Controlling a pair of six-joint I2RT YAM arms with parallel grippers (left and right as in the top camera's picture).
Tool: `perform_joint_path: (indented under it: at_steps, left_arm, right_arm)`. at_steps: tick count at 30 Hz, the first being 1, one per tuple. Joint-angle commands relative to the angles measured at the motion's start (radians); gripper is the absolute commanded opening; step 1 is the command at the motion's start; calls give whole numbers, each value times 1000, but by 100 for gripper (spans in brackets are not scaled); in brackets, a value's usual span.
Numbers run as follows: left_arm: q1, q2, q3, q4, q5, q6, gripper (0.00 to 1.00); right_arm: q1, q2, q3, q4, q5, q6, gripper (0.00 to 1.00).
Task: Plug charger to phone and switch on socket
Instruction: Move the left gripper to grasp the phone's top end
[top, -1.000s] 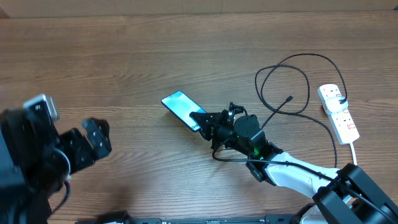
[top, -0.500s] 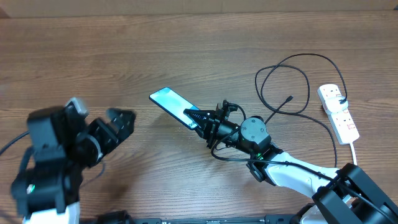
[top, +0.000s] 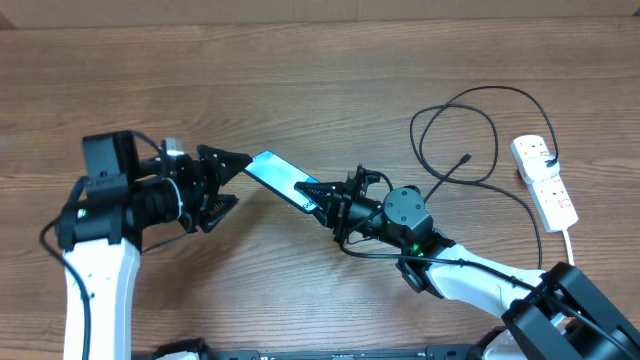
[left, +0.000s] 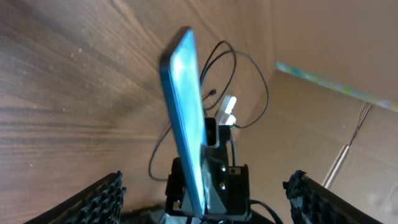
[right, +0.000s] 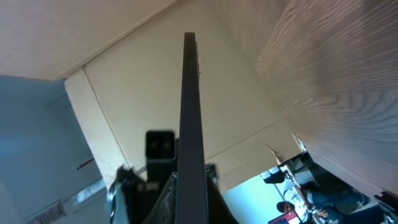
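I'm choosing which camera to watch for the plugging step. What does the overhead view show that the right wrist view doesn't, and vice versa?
Overhead only: the charger looped on the table, its tip unplugged, and the socket at the right edge. Right wrist only: the phone seen edge-on, with a room behind. Both: the phone, held between the fingers of the right gripper.

left arm (top: 96, 243): jaws wide apart | right arm (top: 480, 276): jaws clamped tight

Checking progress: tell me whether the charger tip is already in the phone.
No, the charger tip lies loose, well apart from the phone in the right claw.
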Motion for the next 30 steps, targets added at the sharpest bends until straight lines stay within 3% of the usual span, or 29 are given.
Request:
perform_joint_path:
  at_steps: [1, 10, 19, 26, 30]
  left_arm:
    - [-43, 38, -4, 14, 56, -29, 77]
    - [-123, 65, -4, 249, 26, -147, 75]
    - [-182, 66, -4, 284, -48, -171, 69]
    - [-204, 66, -4, 303, -84, -198, 58]
    - [-209, 66, -4, 303, -103, -201, 58]
  right_arm:
    - [3, -12, 14, 65, 16, 98, 4]
    - [3, -12, 14, 116, 29, 130, 4]
    - [3, -12, 14, 130, 34, 138, 4]
    - [3, -12, 14, 138, 33, 139, 4]
    - [3, -12, 14, 138, 33, 138, 4]
